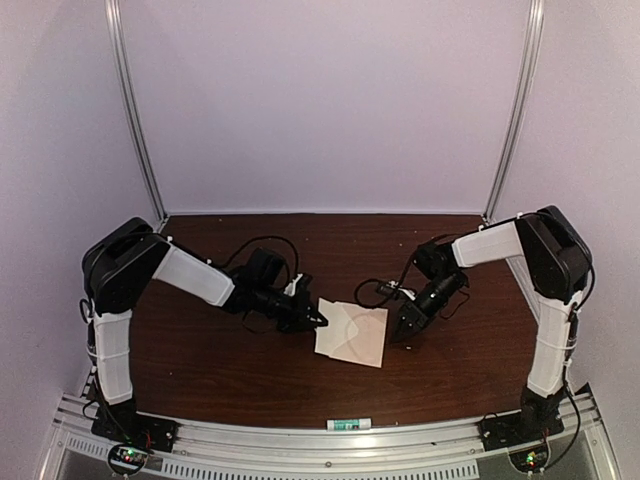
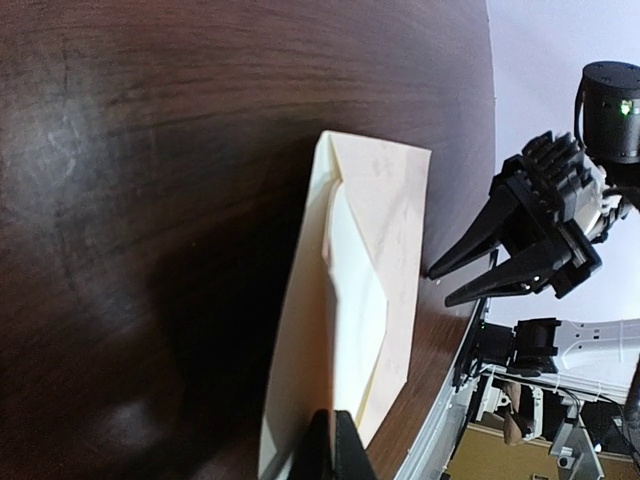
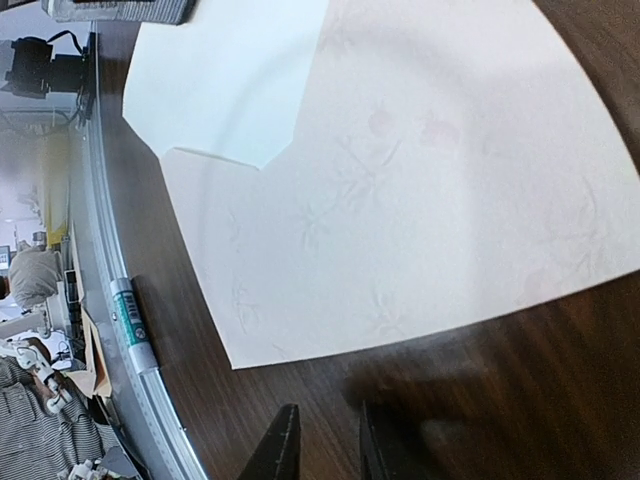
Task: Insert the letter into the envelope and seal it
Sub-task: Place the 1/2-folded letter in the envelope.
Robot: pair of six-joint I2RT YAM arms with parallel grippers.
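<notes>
The envelope [image 1: 352, 335] lies flat near the middle of the dark wooden table [image 1: 220, 365], between the two arms. It is cream-tan paper with a faint printed pattern of flowers and sprigs, which shows best in the right wrist view. A paler, plain flap [image 3: 230, 80] ending in a point lies across its patterned face. The left gripper [image 2: 333, 440] has its fingers pressed together with the tips at the envelope's left edge. Whether the paper is pinched between them or only touched cannot be told. The right gripper [image 3: 323, 440] hangs just beside the envelope's opposite edge, low over bare wood. Its two fingers are a narrow gap apart, with nothing between them. A small tube [image 1: 348, 424] with a teal-green label lies on the metal rail [image 1: 250, 432] at the near edge of the table, well apart from the envelope. The label carries print, but it is too small and blurred to read.
</notes>
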